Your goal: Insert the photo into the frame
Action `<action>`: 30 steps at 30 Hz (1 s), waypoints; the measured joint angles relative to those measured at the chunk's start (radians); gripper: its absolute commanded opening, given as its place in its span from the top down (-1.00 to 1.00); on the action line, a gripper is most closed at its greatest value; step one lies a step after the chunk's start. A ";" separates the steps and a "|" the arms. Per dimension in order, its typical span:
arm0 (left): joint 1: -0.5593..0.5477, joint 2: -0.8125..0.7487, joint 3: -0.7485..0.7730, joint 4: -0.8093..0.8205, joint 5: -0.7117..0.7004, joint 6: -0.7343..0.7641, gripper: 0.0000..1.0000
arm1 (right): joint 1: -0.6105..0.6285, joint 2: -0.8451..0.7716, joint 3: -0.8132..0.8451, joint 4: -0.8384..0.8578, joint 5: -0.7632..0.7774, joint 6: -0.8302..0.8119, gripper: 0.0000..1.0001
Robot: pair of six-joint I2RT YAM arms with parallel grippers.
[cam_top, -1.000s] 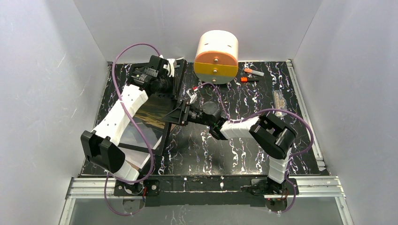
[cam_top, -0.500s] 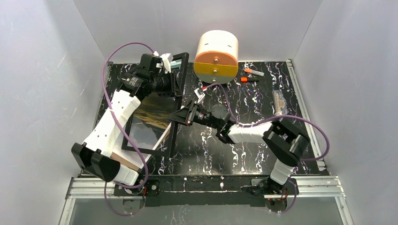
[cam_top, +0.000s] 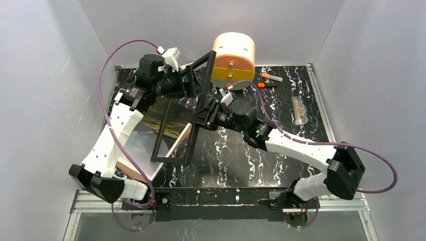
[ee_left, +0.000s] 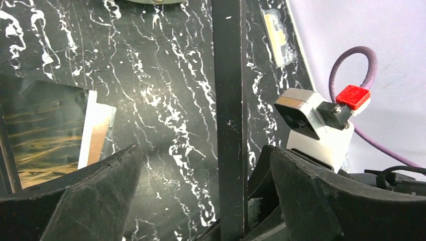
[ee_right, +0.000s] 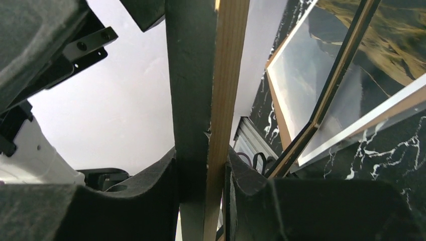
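Top external view shows the frame (cam_top: pixel 173 143) raised and tilted. Its left edge is the lower one, and its far corner is up in front of a round cream and orange box (cam_top: pixel 232 57). The photo (cam_top: pixel 168 118) is not in the frame yet. It lies flat with the print up on the left part of the table, below the raised frame, and a brown board (ee_left: pixel 99 133) shows at its edge. I judge that the task is at an early stage: the frame is lifted, perhaps to be turned with its back up. Putting the photo in is still left to do.

The right gripper (ee_right: pixel 203 160) is clamped on a side rail of the frame, with the black face against one finger and the tan wood against the other. The left gripper (ee_left: pixel 203 150) has its fingers wide apart. The black rail passes between them, close to one finger, and is not pinched.

Two orange-capped pens (cam_top: pixel 270 80) and a small packet (cam_top: pixel 300 108) lie on the far right, well apart from the work. The round box is the nearest obstacle for the upper corner of the frame. The two arms are also near each other at the frame.
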 measured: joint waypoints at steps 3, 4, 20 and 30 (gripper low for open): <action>0.000 0.000 0.005 0.026 0.012 -0.010 -0.97 | 0.000 -0.002 0.109 -0.190 0.000 -0.026 0.77; 0.000 0.000 0.008 0.038 0.016 -0.011 -0.97 | 0.000 -0.005 0.135 -0.235 0.000 -0.039 0.77; 0.000 -0.068 -0.011 0.103 -0.084 0.015 -0.97 | -0.085 -0.094 0.409 -0.969 -0.024 -0.227 0.82; 0.000 -0.109 -0.232 0.111 -0.204 0.042 -0.97 | -0.183 -0.116 0.533 -1.168 -0.078 -0.264 0.88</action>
